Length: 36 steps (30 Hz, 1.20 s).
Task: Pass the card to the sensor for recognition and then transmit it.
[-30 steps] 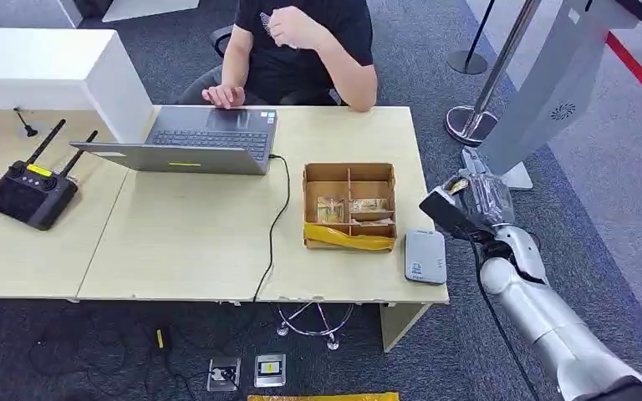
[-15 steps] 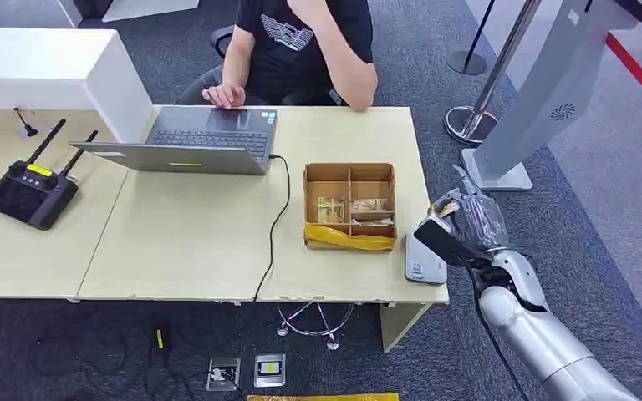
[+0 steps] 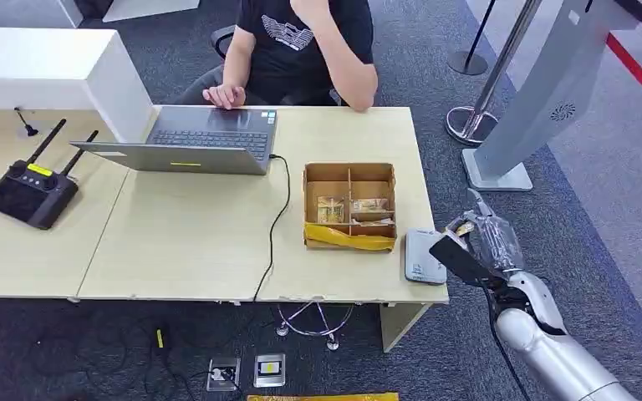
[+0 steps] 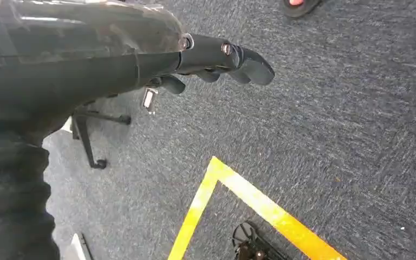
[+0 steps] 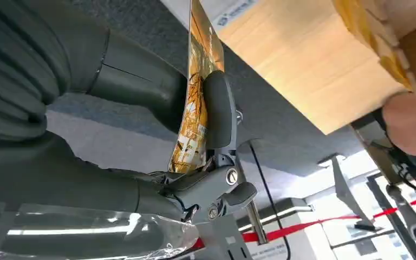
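My right hand (image 3: 478,244) pinches a yellow-printed card (image 3: 461,227) between thumb and fingers; the wrist view shows the card (image 5: 196,103) on edge, pressed by a dark finger (image 5: 218,111). The hand hovers just off the table's right front corner, right beside the grey sensor (image 3: 425,256) that lies flat there. The sensor's white edge with blue print (image 5: 233,12) is close to the card's end. Whether card and sensor touch, I cannot tell. My left hand (image 4: 200,57) hangs over the carpet, fingers loosely stretched, holding nothing.
A brown divided box (image 3: 349,173) with more cards stands left of the sensor. A person (image 3: 305,46) sits behind the table at a laptop (image 3: 192,140). A black controller (image 3: 29,190) lies far left. A grey kiosk stand (image 3: 543,92) and a stanchion pole (image 3: 501,63) rise on the right.
My right hand has carried the card toward me along the table's right edge, from beside the box to beside the sensor. The person's raised arm has shifted.
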{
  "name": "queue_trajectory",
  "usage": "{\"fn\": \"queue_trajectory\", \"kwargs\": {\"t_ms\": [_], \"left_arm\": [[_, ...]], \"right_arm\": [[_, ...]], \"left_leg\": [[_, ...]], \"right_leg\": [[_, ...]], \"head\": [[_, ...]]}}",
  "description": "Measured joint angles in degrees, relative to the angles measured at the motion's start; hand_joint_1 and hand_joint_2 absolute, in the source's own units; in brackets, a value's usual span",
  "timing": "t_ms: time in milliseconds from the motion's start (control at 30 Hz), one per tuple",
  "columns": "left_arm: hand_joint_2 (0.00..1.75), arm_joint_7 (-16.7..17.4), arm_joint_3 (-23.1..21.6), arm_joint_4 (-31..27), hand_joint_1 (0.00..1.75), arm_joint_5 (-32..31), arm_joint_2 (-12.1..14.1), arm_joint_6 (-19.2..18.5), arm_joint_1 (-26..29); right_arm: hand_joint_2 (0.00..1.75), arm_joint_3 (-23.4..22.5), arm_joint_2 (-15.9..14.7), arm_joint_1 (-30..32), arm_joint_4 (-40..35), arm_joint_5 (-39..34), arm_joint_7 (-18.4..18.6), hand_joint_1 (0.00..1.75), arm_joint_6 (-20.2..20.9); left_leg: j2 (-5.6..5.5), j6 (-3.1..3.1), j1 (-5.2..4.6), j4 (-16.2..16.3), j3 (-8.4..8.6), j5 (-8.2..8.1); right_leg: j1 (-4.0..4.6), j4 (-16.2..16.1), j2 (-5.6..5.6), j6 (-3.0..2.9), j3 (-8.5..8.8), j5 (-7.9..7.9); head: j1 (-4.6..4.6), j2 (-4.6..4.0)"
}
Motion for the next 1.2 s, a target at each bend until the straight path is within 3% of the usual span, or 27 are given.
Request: {"fn": "queue_trajectory", "kwargs": {"t_ms": [433, 867, 1200], "left_arm": [[0.0, -0.55, 0.0, 0.2, 0.0, -1.6, 0.42, 0.0, -0.04], [0.0, -0.55, 0.0, 0.46, 0.0, -2.47, 0.31, 0.0, -0.07], [0.0, -0.55, 0.0, 0.48, 0.0, -2.82, 0.31, 0.0, -0.04]], "right_arm": [[1.75, 2.66, -1.01, -0.57, -1.81, 0.0, 1.92, 1.75, 4.57], [1.75, 5.51, 3.34, -2.68, -0.83, 0.68, 0.72, 1.75, 5.12], [1.75, 5.51, 4.94, -2.85, 3.21, 1.35, 0.53, 1.75, 5.03]], "left_leg": [[0.02, -0.02, 0.02, -0.01, 0.0, -0.01], [0.01, -0.02, 0.02, -0.01, -0.01, -0.01], [0.01, -0.02, 0.01, -0.01, -0.03, -0.01]], "right_leg": [[0.01, 0.01, 0.07, 0.0, 0.0, 0.0], [0.01, 0.01, 0.04, -0.01, -0.01, -0.01], [0.01, 0.01, 0.03, -0.01, -0.01, -0.01]], "head": [[0.0, 0.0], [0.02, 0.0], [0.02, 0.0]]}}
